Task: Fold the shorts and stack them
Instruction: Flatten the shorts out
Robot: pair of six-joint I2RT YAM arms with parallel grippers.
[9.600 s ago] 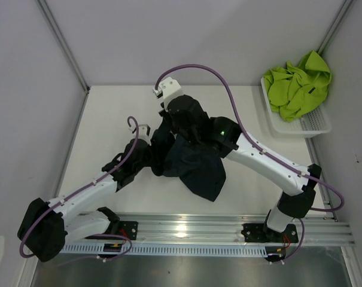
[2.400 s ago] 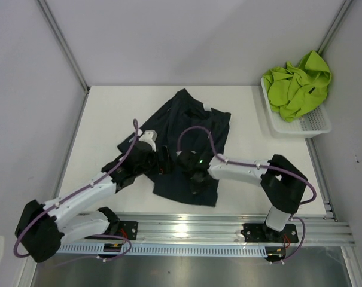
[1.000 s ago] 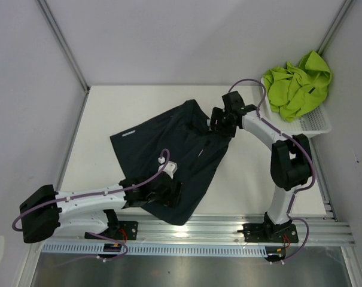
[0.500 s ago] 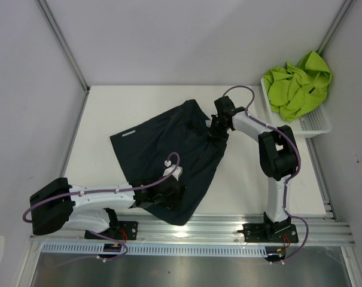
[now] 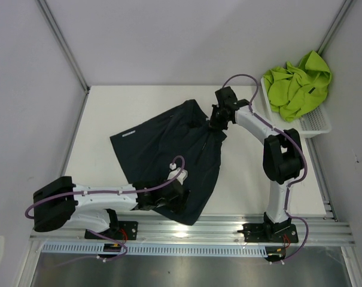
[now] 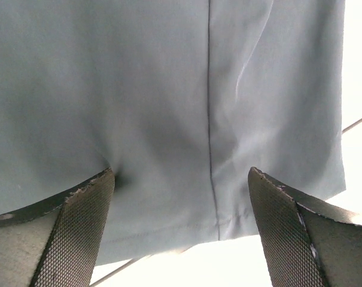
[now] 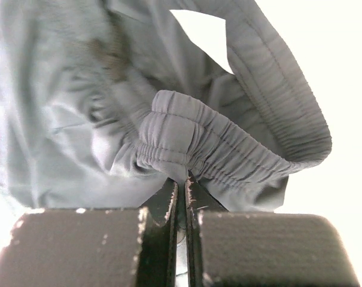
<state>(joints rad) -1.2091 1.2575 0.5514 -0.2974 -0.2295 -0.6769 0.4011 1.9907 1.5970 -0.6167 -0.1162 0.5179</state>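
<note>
The dark navy shorts [image 5: 166,146] lie spread on the white table, waistband at the far right and one leg reaching to the near edge. My right gripper [image 5: 215,125] is shut on a bunched fold of the elastic waistband [image 7: 228,149], jaws pinched together [image 7: 182,182]. My left gripper [image 5: 179,197] is open over the near leg; in the left wrist view [image 6: 179,173] the fabric and its hem [image 6: 210,230] lie between the spread fingers, not gripped. The lime green shorts [image 5: 297,84] lie crumpled in the white basket [image 5: 315,125].
The basket stands at the table's far right corner against the wall. A metal rail [image 5: 228,230] runs along the near edge by the arm bases. Grey walls close the table on the left, back and right.
The navy shorts, earlier bunched between both grippers, now lie spread out. Over the last second my left gripper slid right along the near leg and my right gripper shifted slightly farther with the waistband.
</note>
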